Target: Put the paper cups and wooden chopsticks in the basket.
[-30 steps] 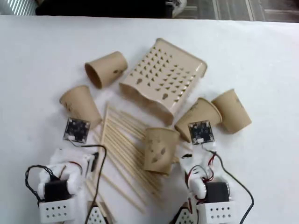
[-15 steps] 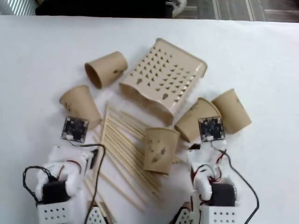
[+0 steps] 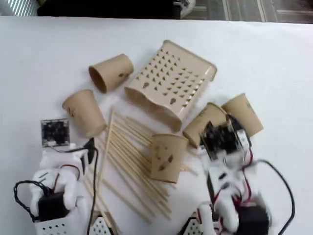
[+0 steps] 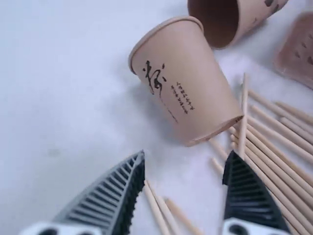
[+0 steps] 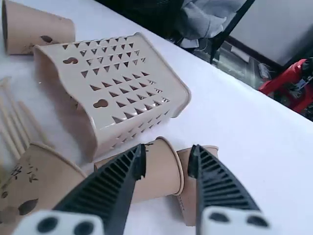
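Note:
The perforated beige basket [image 3: 171,83] lies on its side mid-table. Several paper cups lie around it: one far left [image 3: 111,72], one near left [image 3: 84,111], one on the chopsticks [image 3: 167,156], two at the right [image 3: 208,122] [image 3: 243,115]. Wooden chopsticks [image 3: 127,156] are spread in front. My left gripper [image 4: 187,164] is open, just short of the near left cup [image 4: 183,103], with chopsticks [image 4: 274,132] beside it. My right gripper [image 5: 166,159] is open, hovering over a right-hand cup [image 5: 156,178] next to the basket [image 5: 107,88].
White table all around, with free room at the far side and far right. The left arm [image 3: 58,171] and right arm [image 3: 230,171] stand at the near edge. Dark furniture and red gear [image 5: 293,83] sit beyond the table's far edge.
The right arm has swung right and forward, over the two right-hand cups. The left arm has shifted left, away from the chopsticks. Cups, chopsticks and basket have not moved.

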Robot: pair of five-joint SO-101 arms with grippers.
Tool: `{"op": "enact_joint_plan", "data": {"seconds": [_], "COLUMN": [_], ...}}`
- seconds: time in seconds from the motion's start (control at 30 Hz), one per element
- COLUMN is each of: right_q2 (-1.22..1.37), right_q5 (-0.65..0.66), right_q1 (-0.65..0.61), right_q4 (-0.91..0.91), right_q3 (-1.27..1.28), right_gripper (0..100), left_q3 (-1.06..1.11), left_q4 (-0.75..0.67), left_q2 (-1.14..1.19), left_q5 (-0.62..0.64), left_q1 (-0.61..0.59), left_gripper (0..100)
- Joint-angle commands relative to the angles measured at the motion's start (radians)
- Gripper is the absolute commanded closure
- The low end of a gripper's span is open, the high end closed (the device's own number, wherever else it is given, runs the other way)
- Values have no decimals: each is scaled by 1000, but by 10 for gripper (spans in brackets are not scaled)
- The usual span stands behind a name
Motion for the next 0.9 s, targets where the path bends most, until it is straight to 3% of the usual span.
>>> {"op": "enact_joint_plan", "data": {"seconds": [0.0,0.3,0.53,0.87], "right_q2": [346,863,1096,1280], "right_q5": [17,147,232,270], "right_q1": [-85,-255,-341,-285], "right_q4": [65,186,93,-136], "right_q3": [-249,-578,-583,-582], "right_gripper": [834,633,618,618], "left_q3": [-43,14,32,32], "left_q4": [-23,-58,-78,-74], "left_q2": [10,10,10,10], "left_q5": [15,14,14,14], "left_q1": [-50,-53,-54,-54], "left_gripper": [734,733,733,733]}}
